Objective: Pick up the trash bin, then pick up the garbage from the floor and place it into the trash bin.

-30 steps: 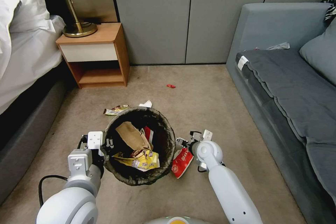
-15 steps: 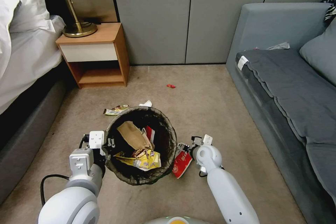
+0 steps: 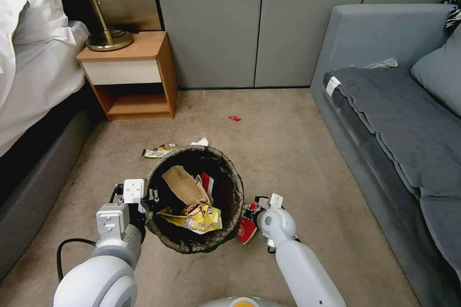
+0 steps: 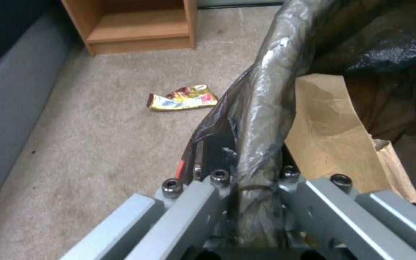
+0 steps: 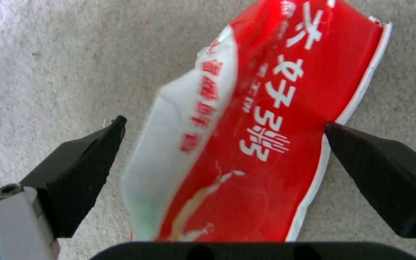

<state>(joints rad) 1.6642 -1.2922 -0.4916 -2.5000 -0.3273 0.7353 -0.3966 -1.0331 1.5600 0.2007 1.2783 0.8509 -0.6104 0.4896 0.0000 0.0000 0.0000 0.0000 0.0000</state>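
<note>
The trash bin (image 3: 229, 211), lined with a dark crinkled bag, hangs just above the carpet in the head view. My left gripper (image 3: 150, 197) is shut on its left rim; the left wrist view shows that gripper (image 4: 246, 177) clamping the bag-covered rim (image 4: 265, 94). Inside lie a brown paper bag (image 3: 185, 184) and a yellow wrapper (image 3: 194, 218). A red-and-white packet (image 3: 246, 231) lies on the carpet right of the bin. My right gripper (image 3: 250, 213) is low over it and open (image 5: 225, 124), one finger on each side of the packet (image 5: 265, 126).
More garbage lies beyond the bin: a yellow-brown wrapper (image 3: 159, 150) (image 4: 183, 102), white paper (image 3: 200, 142) and a small red scrap (image 3: 234, 118). A wooden nightstand (image 3: 129, 76) and bed (image 3: 33, 81) stand left, a grey sofa (image 3: 394, 120) right.
My right arm has drawn back toward me and lowered, so the gripper now covers more of the red packet. The bin has shifted slightly to the right.
</note>
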